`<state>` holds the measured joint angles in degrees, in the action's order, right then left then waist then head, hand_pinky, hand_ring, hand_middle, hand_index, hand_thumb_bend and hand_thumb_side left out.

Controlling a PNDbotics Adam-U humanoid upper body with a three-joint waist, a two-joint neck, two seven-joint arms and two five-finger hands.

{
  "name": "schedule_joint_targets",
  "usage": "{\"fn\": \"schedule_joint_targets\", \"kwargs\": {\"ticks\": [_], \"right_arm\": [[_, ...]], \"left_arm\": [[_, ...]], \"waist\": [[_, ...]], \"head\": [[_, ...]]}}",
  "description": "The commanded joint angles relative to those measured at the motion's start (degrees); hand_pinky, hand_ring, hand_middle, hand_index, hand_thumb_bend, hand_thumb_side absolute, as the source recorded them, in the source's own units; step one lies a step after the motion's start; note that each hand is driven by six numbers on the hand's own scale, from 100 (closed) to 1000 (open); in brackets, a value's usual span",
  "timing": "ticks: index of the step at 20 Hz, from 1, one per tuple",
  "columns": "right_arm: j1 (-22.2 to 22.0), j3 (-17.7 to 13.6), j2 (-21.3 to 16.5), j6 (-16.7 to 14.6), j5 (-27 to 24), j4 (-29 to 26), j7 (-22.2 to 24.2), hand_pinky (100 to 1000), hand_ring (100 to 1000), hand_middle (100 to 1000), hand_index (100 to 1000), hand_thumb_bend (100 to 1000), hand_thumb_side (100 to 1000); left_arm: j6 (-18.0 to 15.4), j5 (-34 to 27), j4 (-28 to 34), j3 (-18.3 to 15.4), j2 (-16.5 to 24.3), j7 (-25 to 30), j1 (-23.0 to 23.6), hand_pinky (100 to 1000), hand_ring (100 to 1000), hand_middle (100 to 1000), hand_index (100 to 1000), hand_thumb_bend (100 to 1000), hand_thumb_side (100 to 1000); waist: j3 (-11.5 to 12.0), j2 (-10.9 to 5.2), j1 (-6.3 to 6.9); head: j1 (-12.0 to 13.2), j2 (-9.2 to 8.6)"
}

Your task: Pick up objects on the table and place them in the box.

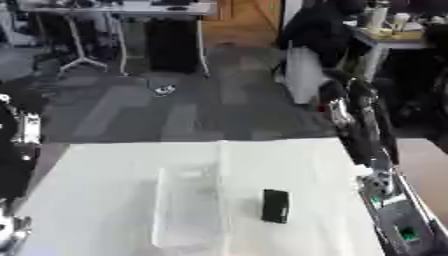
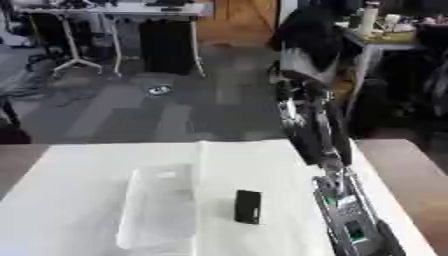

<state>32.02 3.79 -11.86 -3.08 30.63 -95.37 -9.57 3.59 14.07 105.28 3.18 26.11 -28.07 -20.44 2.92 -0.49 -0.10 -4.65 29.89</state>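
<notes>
Black block [image 1: 276, 205] sits just right of the clear box [image 1: 186, 210], untouched. Right hand [image 2: 359, 231] is near; can't tell its fingers. Grab the block across its narrow sides, then lift over the wall.

Soft blur throughout, even light — faint shadows

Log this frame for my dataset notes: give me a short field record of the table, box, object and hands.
surface: table with white cover
box: clear box, left of centre, looks empty
object: black rectangular object, on the cover, right of the box, apart from it
right arm: along the table's right edge, hand visible, fingers unclear
left hand: only black and silver parts along the left edge
task state: object not yet picked up
</notes>
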Motion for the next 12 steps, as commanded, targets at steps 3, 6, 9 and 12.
{"fn": "schedule_joint_targets", "kwargs": {"ticks": [3,6,9,12], "right_arm": [[0.71,-0.23,-0.08,-0.03,0.38,-0.53,0.12,679,553,595,824,292,1000],[0.72,-0.24,-0.06,-0.03,0.48,-0.46,0.19,680,554,595,824,292,1000],[0.71,-0.24,-0.07,-0.04,0.55,-0.45,0.25,681,555,597,827,311,1000],[0.77,-0.33,0.03,-0.25,1.09,0.07,0.68,688,561,604,842,374,1000]], "left_arm": [[-0.09,-0.26,0.56,-0.23,0.89,0.38,-0.65,569,713,817,861,160,1000],[-0.08,-0.22,0.55,-0.25,0.88,0.46,-0.68,569,713,817,862,160,1000],[-0.06,-0.20,0.55,-0.25,0.88,0.52,-0.67,569,712,817,861,160,1000],[-0.04,-0.23,0.51,-0.30,0.80,0.61,-0.61,568,712,817,862,160,1000]], "waist": [[-0.03,-0.56,0.13],[0.00,-0.57,0.13],[0.01,-0.58,0.14],[0.11,-0.66,0.30]], "head": [[0.99,1.16],[1.30,1.99],[1.52,2.58],[1.81,3.24]]}}
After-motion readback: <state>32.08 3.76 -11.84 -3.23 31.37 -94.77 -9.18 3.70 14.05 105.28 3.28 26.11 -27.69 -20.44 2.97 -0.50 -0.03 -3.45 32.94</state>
